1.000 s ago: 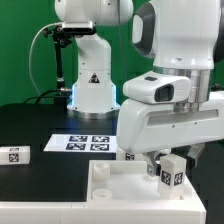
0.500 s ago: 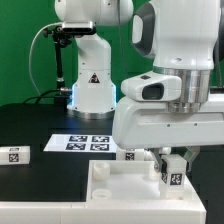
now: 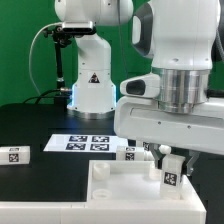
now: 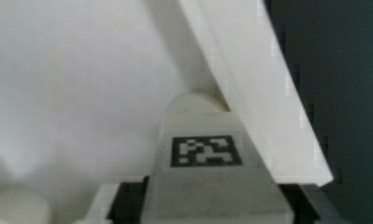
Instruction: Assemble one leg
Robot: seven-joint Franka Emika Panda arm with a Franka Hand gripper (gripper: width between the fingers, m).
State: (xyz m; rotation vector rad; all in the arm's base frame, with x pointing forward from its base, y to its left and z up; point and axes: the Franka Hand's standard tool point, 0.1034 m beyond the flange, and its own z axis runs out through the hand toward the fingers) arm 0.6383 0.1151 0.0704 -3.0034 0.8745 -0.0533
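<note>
My gripper (image 3: 172, 166) is shut on a leg (image 3: 171, 173), a small white post with a black-and-white tag, and holds it upright at the near right corner of the large white square panel (image 3: 110, 190). In the wrist view the leg (image 4: 208, 150) fills the space between my dark fingers (image 4: 135, 200), with the panel's raised rim (image 4: 236, 70) running behind it. Another leg (image 3: 14, 155) lies on the black table at the exterior view's left. A further tagged leg (image 3: 130, 152) lies just behind the panel, partly hidden by my hand.
The marker board (image 3: 80, 144) lies flat on the table behind the panel. A second robot's white base (image 3: 92, 90) stands at the back. A green wall is behind it.
My hand has turned about its vertical axis, still holding the leg at about the same spot over the panel.
</note>
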